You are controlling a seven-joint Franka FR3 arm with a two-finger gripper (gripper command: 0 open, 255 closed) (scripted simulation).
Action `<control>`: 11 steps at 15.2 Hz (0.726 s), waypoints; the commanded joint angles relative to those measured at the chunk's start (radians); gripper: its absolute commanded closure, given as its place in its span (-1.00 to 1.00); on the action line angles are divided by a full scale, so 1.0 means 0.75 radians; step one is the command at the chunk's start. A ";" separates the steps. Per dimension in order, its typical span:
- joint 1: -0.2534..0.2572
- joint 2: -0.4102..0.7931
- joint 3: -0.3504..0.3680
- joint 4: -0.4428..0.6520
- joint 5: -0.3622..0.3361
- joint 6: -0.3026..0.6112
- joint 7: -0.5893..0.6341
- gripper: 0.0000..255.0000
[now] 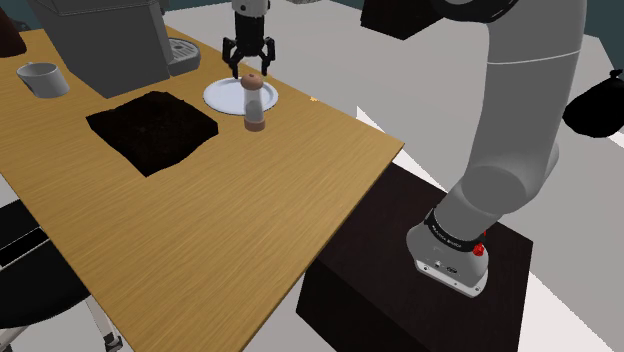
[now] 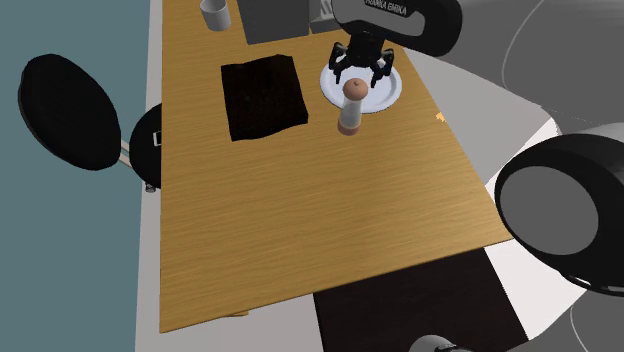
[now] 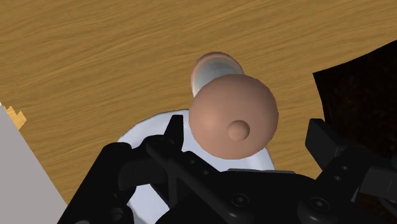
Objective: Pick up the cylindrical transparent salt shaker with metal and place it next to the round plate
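— Seeing the gripper [image 3: 247, 130] nearest, spreading its fingers [image 3: 170, 137] apart and clasping nothing.

— Hovering over the salt shaker [image 3: 234, 114]?

— Hanging above it, looking down on its brownish cap. Standing upright below the hand, lining up with the gap between the fingers, touching neither.

— Sitting on the plate [image 3: 145, 137]?

— Standing on the wooden table [image 1: 250, 220], just beside the plate's rim, under the hand. Judging the placing as not yet met.

— Counting?

— Counting one shaker, one plate, one black mat [image 1: 152, 128] off to the hand's side, one cup [image 1: 42, 78] well beyond that.
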 commanded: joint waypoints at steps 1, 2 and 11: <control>-0.002 -0.013 0.001 0.050 0.003 -0.063 -0.002 -1.00; -0.002 -0.017 0.002 0.089 0.004 -0.105 -0.003 -1.00; -0.002 -0.018 0.002 0.122 0.005 -0.140 -0.004 -1.00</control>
